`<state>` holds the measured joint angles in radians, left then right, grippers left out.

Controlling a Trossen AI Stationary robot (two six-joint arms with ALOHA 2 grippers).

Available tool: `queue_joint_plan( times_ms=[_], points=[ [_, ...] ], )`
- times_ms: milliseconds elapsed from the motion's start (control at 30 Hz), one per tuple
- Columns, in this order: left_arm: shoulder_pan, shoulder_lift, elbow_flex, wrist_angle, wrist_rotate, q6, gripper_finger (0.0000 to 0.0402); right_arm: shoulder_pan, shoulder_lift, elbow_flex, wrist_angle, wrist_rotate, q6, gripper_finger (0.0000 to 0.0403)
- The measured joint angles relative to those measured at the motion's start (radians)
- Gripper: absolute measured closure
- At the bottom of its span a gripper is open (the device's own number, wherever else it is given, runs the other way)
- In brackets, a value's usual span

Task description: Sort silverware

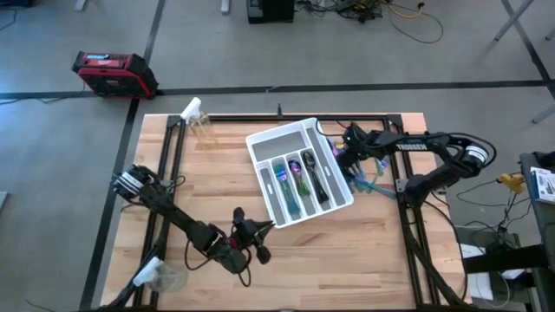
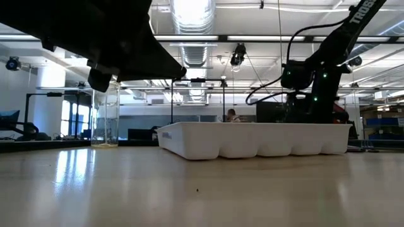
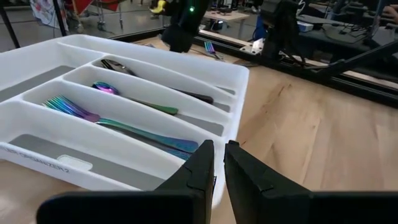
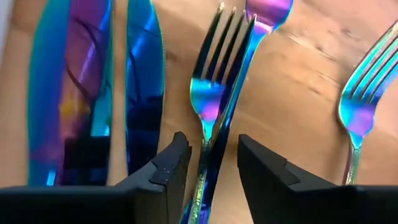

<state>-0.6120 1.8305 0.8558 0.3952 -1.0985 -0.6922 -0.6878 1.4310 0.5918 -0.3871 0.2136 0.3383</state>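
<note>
R gripper (image 4: 208, 163) open, fingers straddling iridescent fork (image 4: 211, 93) on table, not gripping. L gripper (image 3: 219, 167) nearly closed, empty, near white tray (image 3: 230, 74).

From the low view the tray (image 2: 252, 140) wall hides its contents. Between the right claw (image 4: 213, 165) fingers, a fork (image 4: 211, 106) handle drops out of frame. Beside it, two knives (image 4: 93, 87) are cut off at both ends.

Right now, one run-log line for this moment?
right gripper: open, straddling fork beside tray | left gripper: shut, empty, near tray | tray holds some silverware
</note>
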Motion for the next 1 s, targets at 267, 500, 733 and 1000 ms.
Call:
queue_joint_plan(
  times_ms=[267,500,733,1000],
  points=[
    [0.015,0.0,0.0,0.001,0.01,0.0,0.0377,0.034,-0.01,-0.021,0.006,0.007,-0.05,0.0328],
    [0.017,0.0,-0.001,0.003,0.011,-0.006,0.0377,0.073,-0.073,-0.025,-0.057,-0.012,-0.064,0.0393],
    [0.017,0.0,-0.001,0.003,0.017,-0.027,0.0377,0.104,-0.191,-0.025,-0.198,-0.004,-0.046,0.0399],
    [0.017,0.0,-0.001,0.006,0.017,-0.035,0.0377,0.186,-0.367,-0.025,-0.248,-0.004,0.014,0.0402]
  ],
)
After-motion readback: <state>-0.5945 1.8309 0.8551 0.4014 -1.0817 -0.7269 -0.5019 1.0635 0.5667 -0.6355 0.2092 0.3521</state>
